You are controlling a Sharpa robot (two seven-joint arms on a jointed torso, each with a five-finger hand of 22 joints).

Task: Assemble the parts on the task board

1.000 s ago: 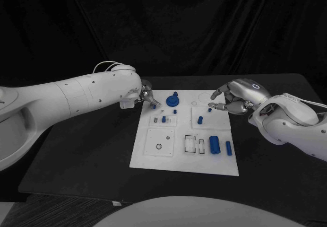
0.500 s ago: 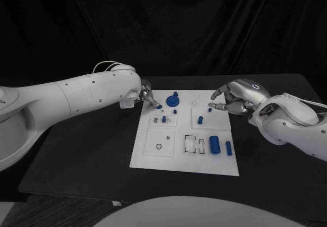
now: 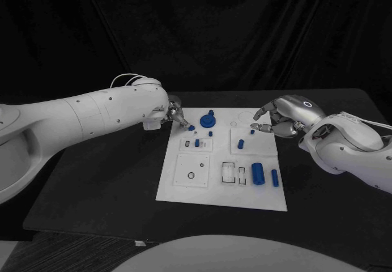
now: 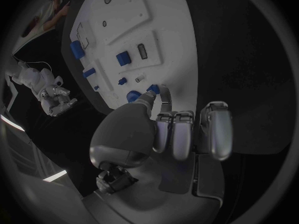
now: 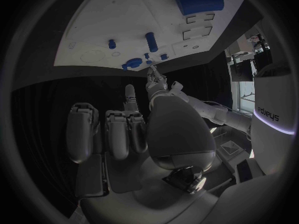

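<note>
Left hand edged a touch further over the far left corner of the white board, a small blue peg pinched at its fingertips; probably lining up for insertion; target hole hidden beneath the fingers. Right hand unmoved by the board's far right edge, fingers curled, seemingly empty; hard to tell for sure.
</note>
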